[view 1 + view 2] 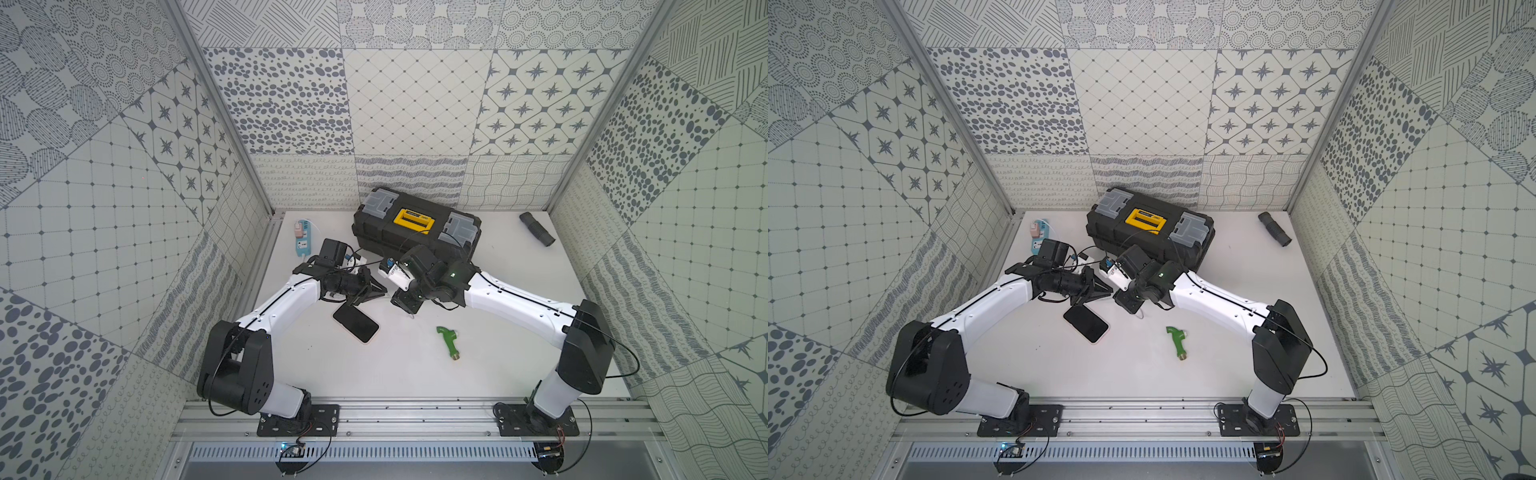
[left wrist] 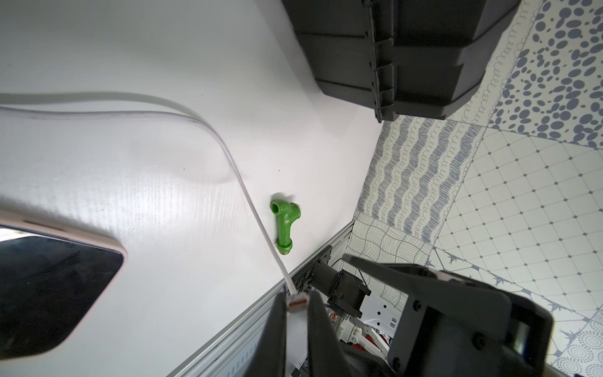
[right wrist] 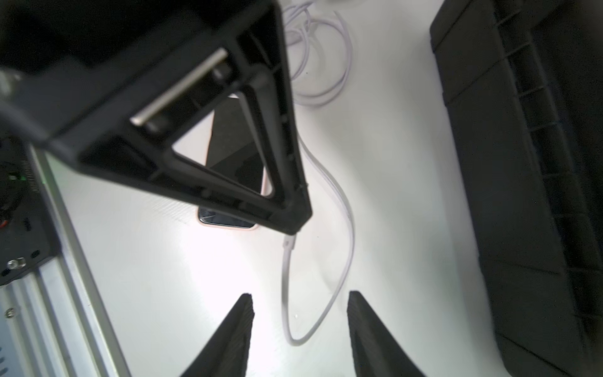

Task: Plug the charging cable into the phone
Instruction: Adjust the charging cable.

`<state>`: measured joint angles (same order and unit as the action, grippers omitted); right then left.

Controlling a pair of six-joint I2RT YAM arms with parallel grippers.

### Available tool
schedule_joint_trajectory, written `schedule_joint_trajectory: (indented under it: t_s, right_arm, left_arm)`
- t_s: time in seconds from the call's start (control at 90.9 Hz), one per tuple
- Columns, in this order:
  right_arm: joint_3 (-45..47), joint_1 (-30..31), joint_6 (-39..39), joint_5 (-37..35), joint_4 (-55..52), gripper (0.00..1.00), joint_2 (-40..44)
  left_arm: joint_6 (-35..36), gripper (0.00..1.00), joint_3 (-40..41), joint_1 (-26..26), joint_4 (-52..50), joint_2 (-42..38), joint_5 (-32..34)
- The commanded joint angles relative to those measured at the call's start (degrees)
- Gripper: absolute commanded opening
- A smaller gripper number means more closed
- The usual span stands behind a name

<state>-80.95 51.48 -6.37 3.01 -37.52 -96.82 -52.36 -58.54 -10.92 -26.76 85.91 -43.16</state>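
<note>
The left gripper (image 2: 296, 298) is clamped on the charging cable (image 2: 247, 196) right at its plug, likely for aiming. The phone (image 1: 355, 323) lies flat at mid-frame. The right gripper (image 3: 300, 293) stands apart, straddling the slack, seemingly ready to steady it.

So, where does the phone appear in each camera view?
In both top views: the phone lies near the centre, by the left gripper.
Left wrist view: one rounded corner at the picture's edge, across the charging cable from the green fitting.
Right wrist view: seen through the left gripper's frame.
Shared landmark: the black toolbox.
</note>
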Motion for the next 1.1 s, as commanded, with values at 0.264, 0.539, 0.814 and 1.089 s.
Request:
schedule_joint_trajectory:
  t_s: [0.264,0.539,0.814,1.089]
  right_arm:
    - [-3.1,2.7,0.9,-5.1,2.2,0.47,-4.4]
    - [-2.9,2.8,2.0,-7.0,3.2,0.40,-5.2]
    - [-2.1,2.7,2.5,-7.6,6.2,0.14,-6.1]
    - [0.5,2.7,2.6,-8.6,8.0,0.00,-4.2]
  left_arm:
    - [-1.1,0.00,0.2,-0.2,-1.3,-1.0,2.3]
    - [-1.5,0.00,0.1,-0.2,-0.5,-0.2,1.4]
    - [-2.6,0.00,0.6,-0.2,0.8,0.0,0.6]
    - [-2.3,0.00,0.0,-0.2,0.2,-0.2,1.1]
